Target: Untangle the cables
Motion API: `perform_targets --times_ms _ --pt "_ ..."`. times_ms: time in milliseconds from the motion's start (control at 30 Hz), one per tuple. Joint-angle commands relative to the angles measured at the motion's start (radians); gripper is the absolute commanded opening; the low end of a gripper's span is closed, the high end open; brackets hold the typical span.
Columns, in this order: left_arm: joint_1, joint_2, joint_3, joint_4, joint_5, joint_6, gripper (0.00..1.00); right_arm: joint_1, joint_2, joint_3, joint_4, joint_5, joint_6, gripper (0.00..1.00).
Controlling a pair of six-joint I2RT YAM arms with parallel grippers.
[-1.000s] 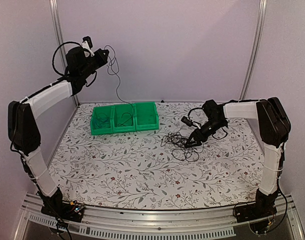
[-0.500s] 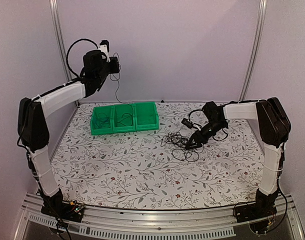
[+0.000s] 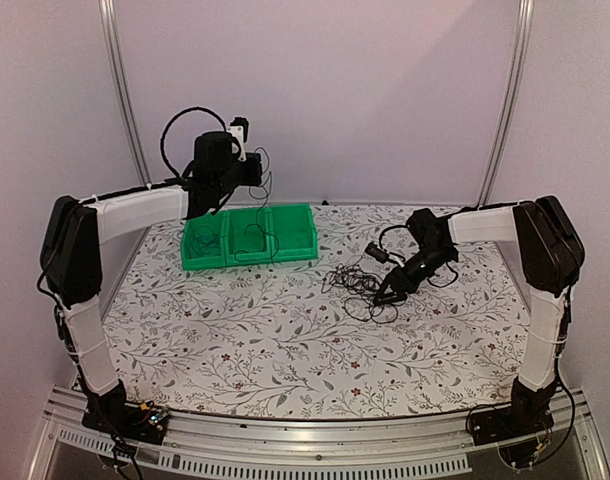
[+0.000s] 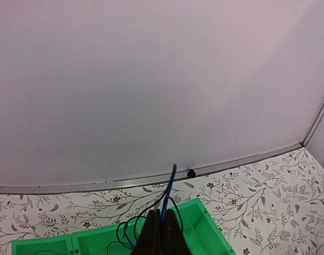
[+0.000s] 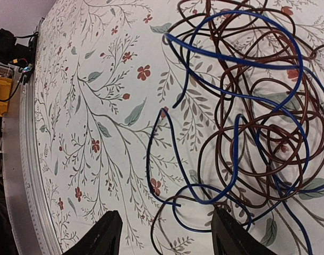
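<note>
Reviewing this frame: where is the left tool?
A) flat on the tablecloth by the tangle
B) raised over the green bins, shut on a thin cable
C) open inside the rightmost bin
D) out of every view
B: the left tool hangs above the green bins, its fingers closed on a blue cable.

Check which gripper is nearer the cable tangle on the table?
Right. The right gripper hangs open just over the tangle. The left gripper is raised above the green bins, well off to its side, shut on a blue cable.
</note>
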Motion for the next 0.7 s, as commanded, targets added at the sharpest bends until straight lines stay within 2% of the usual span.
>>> perform_targets --times_ms 0,200,400,667 --pt "0.006 -0.044 -0.014 -0.004 -0.054 0.038 0.00 0.006 -0.031 0.025 -0.002 -0.018 -0.001 0.62" --pt "0.091 -0.090 0.019 -0.004 -0.131 0.158 0.00 0.006 -0.033 0.024 -0.009 -0.012 0.001 0.62" --pt "0.138 -0.025 0.118 0.001 -0.177 0.289 0.00 0.007 -0.066 0.030 -0.033 -0.002 0.001 0.62" --pt "0.083 0.007 0.091 -0.002 -0.158 0.248 0.00 0.011 -0.085 -0.018 -0.008 0.006 -0.002 0.62"
